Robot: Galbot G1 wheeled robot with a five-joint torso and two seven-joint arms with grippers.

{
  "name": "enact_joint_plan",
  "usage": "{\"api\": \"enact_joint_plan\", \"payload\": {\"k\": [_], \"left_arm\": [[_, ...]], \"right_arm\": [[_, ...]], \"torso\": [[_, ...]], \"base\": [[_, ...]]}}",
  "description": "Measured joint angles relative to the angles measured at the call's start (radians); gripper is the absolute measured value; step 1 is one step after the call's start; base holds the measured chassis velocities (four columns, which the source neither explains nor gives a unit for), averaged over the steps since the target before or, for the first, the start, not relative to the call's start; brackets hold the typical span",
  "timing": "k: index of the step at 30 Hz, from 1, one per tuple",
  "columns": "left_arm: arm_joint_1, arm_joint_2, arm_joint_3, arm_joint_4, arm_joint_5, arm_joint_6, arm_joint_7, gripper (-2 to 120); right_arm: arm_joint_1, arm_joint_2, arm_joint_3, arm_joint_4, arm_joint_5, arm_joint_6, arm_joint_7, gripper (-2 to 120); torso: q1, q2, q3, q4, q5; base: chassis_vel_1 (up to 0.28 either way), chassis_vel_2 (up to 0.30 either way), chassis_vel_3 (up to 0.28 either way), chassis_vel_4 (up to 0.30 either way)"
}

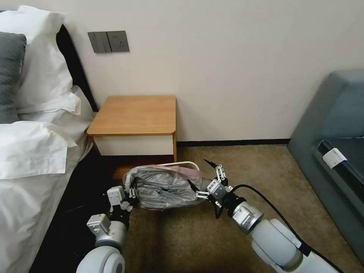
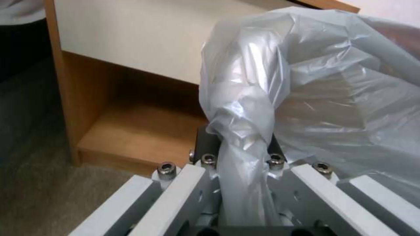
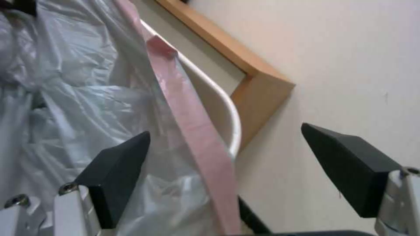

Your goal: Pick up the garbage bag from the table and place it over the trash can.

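The grey crinkly garbage bag [image 1: 165, 185] lies spread over the beige trash can [image 1: 184, 163], which stands on the carpet in front of the table [image 1: 134, 113]. Only the can's rolled rim [image 3: 229, 111] shows past the plastic. My left gripper [image 1: 131, 194] is at the bag's left end, shut on a bunched twist of the garbage bag [image 2: 245, 131]. My right gripper [image 1: 199, 175] is at the bag's right end, open. Its black pads [image 3: 118, 173] stand wide apart, and the bag's pinkish rim [image 3: 192, 131] runs loose between them.
A bed with white pillows [image 1: 34, 125] fills the left side, close to my left arm. A grey-blue sofa [image 1: 333, 151] stands at the right. The wall [image 1: 235, 68] runs behind the table. Open brown carpet [image 1: 242, 167] lies to the right of the can.
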Motion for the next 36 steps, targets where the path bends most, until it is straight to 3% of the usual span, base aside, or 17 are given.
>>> {"api": "enact_joint_plan", "payload": {"k": [22,36], "left_arm": [[0.027,-0.013,0.012,0.011,0.051,-0.008,0.008,4],[0.051,-0.009,0.014,-0.017,0.065,-0.032,0.018,4]], "right_arm": [[0.05,0.032,0.024,-0.028,-0.038,0.035,0.028,92],[0.085,0.027,0.065,-0.099,0.007,0.037,0.05,93]], "torso": [[0.0,0.0,0.0,0.0,0.0],[0.0,0.0,0.0,0.0001,0.0]], "base": [[0.0,0.0,0.0,0.0],[0.0,0.0,0.0,0.0]]}}
